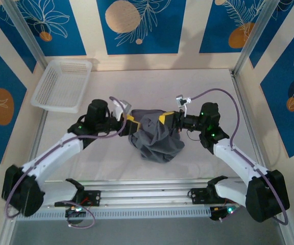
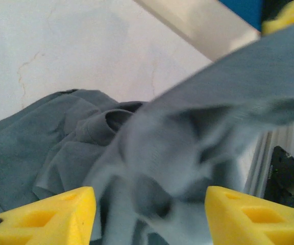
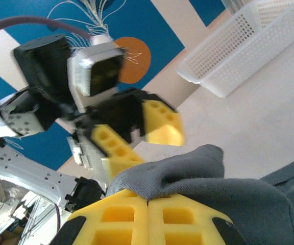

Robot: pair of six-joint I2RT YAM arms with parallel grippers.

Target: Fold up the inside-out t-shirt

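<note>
Bunched grey t-shirt (image 1: 155, 139), left fingers (image 1: 130, 120) and right fingers (image 1: 164, 118) at its upper corners, white basket (image 1: 63, 84) far left

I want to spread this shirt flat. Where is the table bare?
Free: table beyond the t-shirt, right of the basket; also the strip between t-shirt and near rail. Crowded: the middle, where left fingers and right fingers meet it.

Bright even light; t-shirt (image 2: 188, 153) motion-blurred

Soft matt cloth in the inside-out t-shirt (image 1: 156, 138), matt yellow plastic on the right gripper (image 3: 148, 209), white perforated plastic mesh basket (image 1: 63, 87), smooth matt bench (image 1: 152, 87), ribbed metal rail (image 1: 147, 196).
</note>
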